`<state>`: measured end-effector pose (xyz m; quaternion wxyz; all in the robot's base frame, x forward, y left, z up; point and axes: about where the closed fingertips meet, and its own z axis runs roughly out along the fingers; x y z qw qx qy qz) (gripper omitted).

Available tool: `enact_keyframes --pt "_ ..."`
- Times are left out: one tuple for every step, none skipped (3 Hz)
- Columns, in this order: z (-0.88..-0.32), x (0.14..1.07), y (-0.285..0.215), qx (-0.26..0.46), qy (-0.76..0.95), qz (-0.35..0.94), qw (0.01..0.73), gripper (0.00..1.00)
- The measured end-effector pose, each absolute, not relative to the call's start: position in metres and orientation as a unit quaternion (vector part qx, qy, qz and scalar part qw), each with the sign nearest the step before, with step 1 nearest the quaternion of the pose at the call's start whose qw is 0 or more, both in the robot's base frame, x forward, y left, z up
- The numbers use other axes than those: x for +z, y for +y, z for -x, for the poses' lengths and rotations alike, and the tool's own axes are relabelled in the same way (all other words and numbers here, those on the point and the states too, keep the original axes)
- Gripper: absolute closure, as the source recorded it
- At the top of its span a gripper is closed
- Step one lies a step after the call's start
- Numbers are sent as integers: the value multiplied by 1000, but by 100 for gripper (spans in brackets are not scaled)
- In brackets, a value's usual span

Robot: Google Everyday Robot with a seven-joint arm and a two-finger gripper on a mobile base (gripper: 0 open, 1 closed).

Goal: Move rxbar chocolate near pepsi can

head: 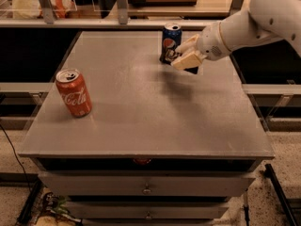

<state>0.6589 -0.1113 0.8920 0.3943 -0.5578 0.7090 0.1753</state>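
On the table point(141, 126), the pepsi can point(171, 37) stands far centre. The gripper point(184, 56), apparently clasping the rxbar chocolate point(174, 56), hangs just right of it. The Coca-Cola can point(74, 92) stands well left, nearer.

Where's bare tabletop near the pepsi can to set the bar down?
Crowded just right of the pepsi can, where the claw, shut on the rxbar chocolate, hovers. Bare tabletop lies left of the pepsi can, and across the middle to the Coca-Cola can.

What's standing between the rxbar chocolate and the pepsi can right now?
Nothing visible. The end effector holds the rxbar chocolate above the table, right beside the pepsi can, with no object between them. The Coca-Cola can stands far off across the table.
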Motion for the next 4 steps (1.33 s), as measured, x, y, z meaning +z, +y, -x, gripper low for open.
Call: enact_keyframes --pt "-685 887 -109 184 710 551 399 100" --pt "-698 884 -108 192 711 548 397 82" --pt "-704 884 -109 194 714 543 397 60" --pt "-706 884 -114 192 718 540 396 36"
